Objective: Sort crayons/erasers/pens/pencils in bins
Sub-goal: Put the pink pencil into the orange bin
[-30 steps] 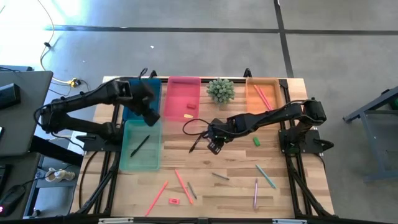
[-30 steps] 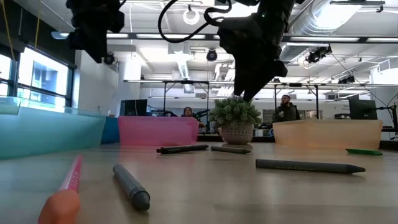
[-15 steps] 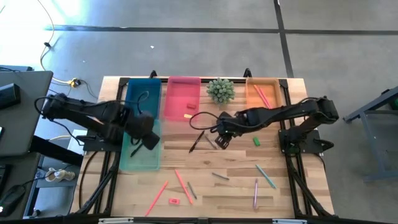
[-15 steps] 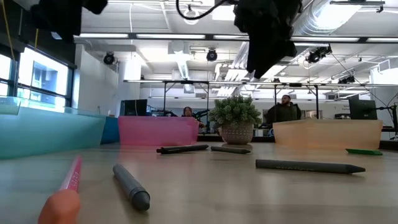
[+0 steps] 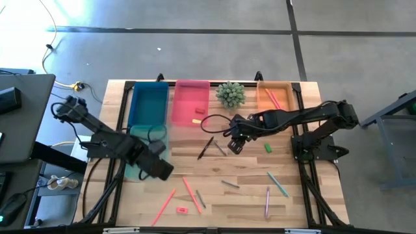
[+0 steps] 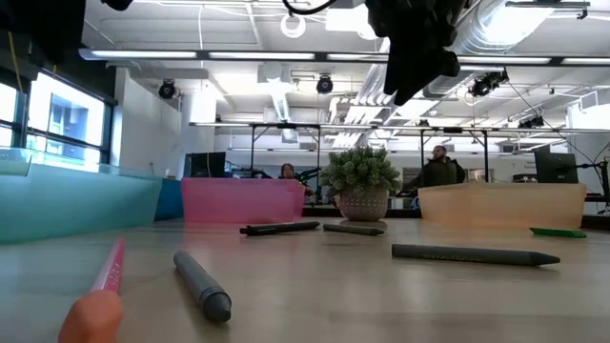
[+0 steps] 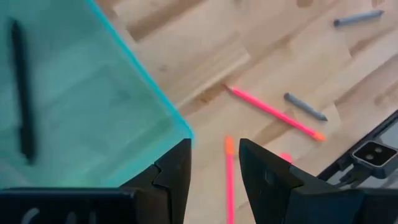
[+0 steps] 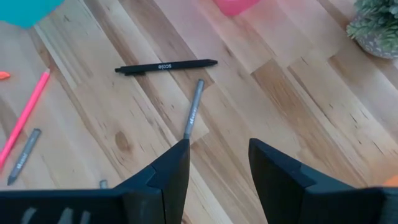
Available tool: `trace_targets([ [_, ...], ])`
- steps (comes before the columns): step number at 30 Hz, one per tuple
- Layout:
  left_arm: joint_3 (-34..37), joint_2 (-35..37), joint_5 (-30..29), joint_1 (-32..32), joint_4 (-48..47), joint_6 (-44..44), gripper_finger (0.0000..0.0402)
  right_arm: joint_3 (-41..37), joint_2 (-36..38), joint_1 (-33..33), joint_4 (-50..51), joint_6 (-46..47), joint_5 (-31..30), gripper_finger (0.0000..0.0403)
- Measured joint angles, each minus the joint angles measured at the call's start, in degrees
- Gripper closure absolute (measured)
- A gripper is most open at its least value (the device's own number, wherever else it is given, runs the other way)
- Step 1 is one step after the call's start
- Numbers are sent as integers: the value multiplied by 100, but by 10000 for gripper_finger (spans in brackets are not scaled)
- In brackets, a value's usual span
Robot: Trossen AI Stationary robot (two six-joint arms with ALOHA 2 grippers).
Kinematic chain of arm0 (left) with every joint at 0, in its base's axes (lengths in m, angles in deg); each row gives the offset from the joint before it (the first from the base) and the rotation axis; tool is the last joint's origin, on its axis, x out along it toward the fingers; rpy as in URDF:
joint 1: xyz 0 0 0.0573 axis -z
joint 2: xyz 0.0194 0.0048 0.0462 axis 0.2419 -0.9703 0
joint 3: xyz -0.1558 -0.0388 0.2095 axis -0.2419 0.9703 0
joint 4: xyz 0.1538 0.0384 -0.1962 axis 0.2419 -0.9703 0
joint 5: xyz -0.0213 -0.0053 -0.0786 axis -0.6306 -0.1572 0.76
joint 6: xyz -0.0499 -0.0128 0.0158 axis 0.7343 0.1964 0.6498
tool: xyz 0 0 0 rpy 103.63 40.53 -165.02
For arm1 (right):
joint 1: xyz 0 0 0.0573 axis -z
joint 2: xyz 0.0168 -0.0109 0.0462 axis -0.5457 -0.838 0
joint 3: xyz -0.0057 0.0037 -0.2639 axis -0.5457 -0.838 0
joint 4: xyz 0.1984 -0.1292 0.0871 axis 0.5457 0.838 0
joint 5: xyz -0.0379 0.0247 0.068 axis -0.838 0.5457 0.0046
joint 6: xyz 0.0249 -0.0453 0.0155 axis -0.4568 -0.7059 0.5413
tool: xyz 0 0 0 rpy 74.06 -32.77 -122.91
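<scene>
My left gripper point(image 5: 160, 170) is open and empty over the near right corner of the pale teal bin point(image 5: 140, 138), which holds a black pen point(image 7: 22, 93). Two salmon-pink pencils point(image 7: 273, 113) point(image 7: 229, 180) lie on the table beyond its fingers. My right gripper point(image 5: 235, 144) is open and empty above the table's middle, over a black pen point(image 8: 165, 66) and a grey crayon point(image 8: 193, 109). The blue bin point(image 5: 148, 104), the pink bin point(image 5: 192, 101) and the orange bin point(image 5: 276, 97) stand along the far edge. A yellow eraser point(image 5: 198, 111) lies in the pink bin, and pencils point(image 5: 273, 101) lie in the orange one.
A potted plant point(image 5: 230, 94) stands between the pink and orange bins. A green eraser point(image 5: 267, 147) lies right of my right gripper. Near the front lie a red eraser point(image 5: 182, 209), grey crayons point(image 5: 229, 184), a green pencil point(image 5: 277, 184) and a purple pencil point(image 5: 267, 201).
My left gripper has swung from over the blue bin toward the table's near edge, across the teal bin to its near right corner. My right gripper has risen and gone a little toward the table's right edge. The loose items have stayed where they were.
</scene>
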Motion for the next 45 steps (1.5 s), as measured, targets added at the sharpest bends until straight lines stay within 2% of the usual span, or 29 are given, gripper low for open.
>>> trace_targets([
  [8, 0, -767, 1, 438, 824, 417, 279, 0, -2, -40, 47, -160, 0, 247],
  [19, 2, -1298, 29, 790, 1095, 1192, 279, 0, -4, -40, 73, -302, -44, 247],
  [29, 0, -1785, 260, 861, 1800, 1251, 280, -2, -7, -40, 112, -407, -83, 247],
  [38, 0, -2438, 424, 868, 2019, 1260, 280, -2, -7, -39, 143, -510, -83, 247],
  [45, -2, -2643, 399, 868, 2103, 1350, 280, -4, -7, -40, 154, -542, -83, 247],
])
